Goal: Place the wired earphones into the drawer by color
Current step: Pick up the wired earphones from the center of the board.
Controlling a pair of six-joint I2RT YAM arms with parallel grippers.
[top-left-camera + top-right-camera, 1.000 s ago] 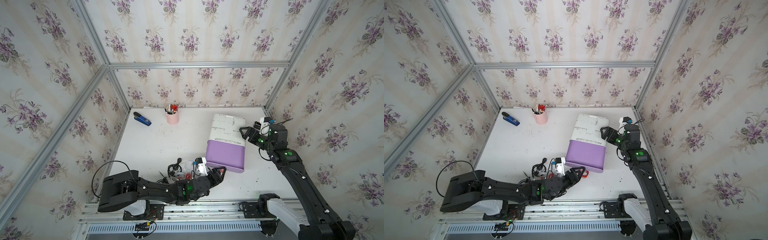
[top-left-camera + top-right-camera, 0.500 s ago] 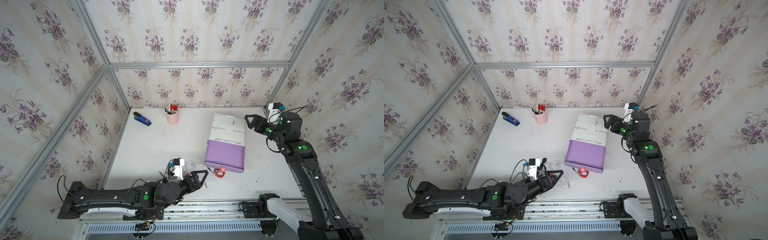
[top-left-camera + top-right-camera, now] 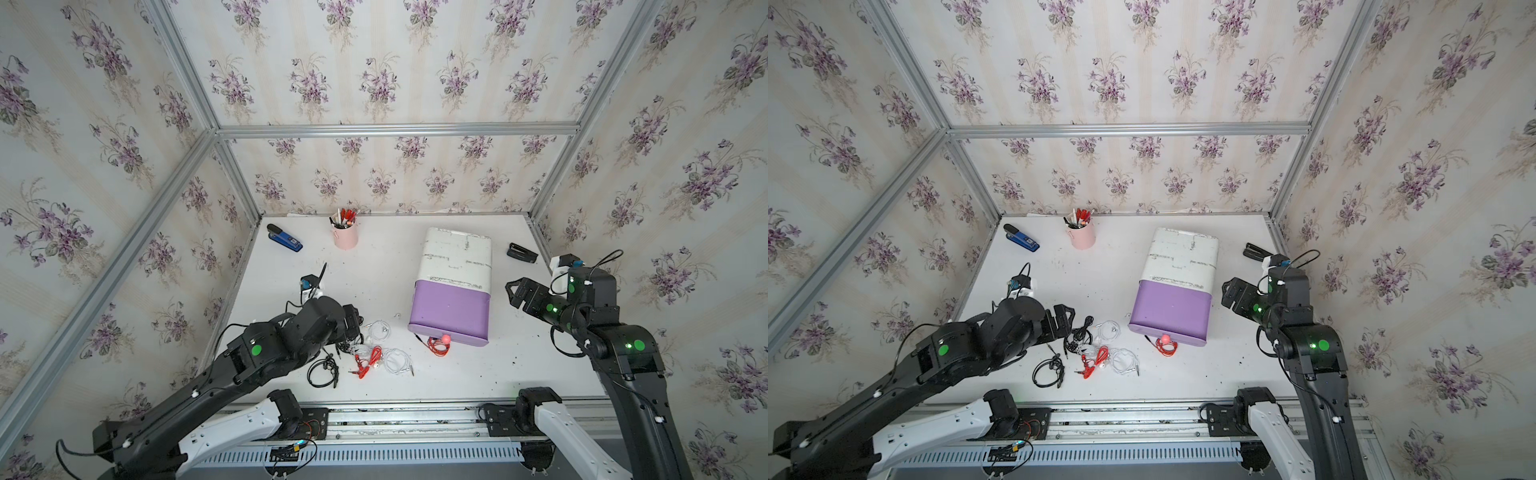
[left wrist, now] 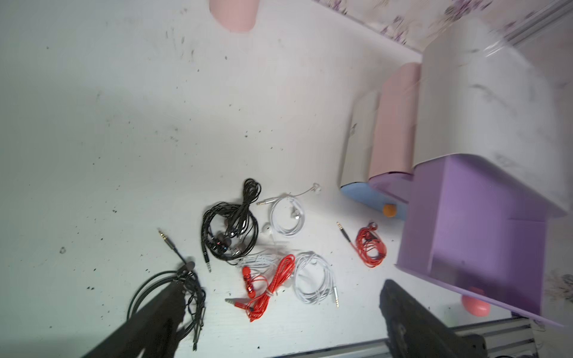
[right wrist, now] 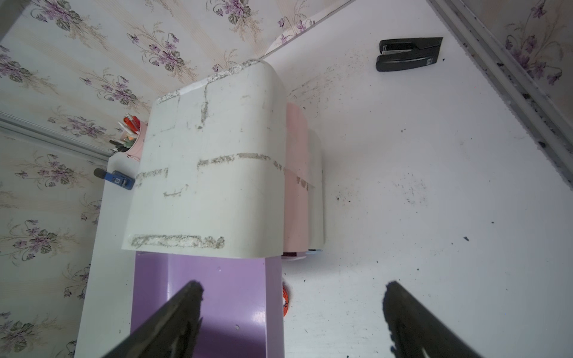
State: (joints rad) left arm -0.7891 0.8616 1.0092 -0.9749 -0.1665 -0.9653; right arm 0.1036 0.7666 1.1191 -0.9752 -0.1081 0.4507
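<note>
The drawer unit stands at mid-right with its purple top drawer [image 3: 451, 309] [image 4: 471, 223] pulled out. One red earphone bundle [image 3: 438, 345] [image 4: 370, 248] lies on the table just in front of it. Further left lie the other wired earphones: two white coils [image 4: 286, 217] [image 4: 314, 279], a red bundle [image 4: 269, 285] [image 3: 368, 359], and two black bundles [image 4: 231, 226] [image 3: 323, 372]. My left gripper [image 3: 355, 322] [image 4: 285, 286] hangs open over this pile, holding nothing. My right gripper [image 3: 517, 291] [image 5: 293, 285] is open and empty beside the drawer unit's right side.
A pink pen cup [image 3: 345, 237] and a blue stapler [image 3: 284, 241] stand at the back left. A black stapler [image 3: 521, 252] lies at the back right. Lower drawers, one with an orange [image 4: 389, 210] knob, sit under the purple one.
My left gripper opened, left a red bundle on the table at the drawer front, and drew back left over the pile. My right gripper swung away from the drawer unit, toward the right.
</note>
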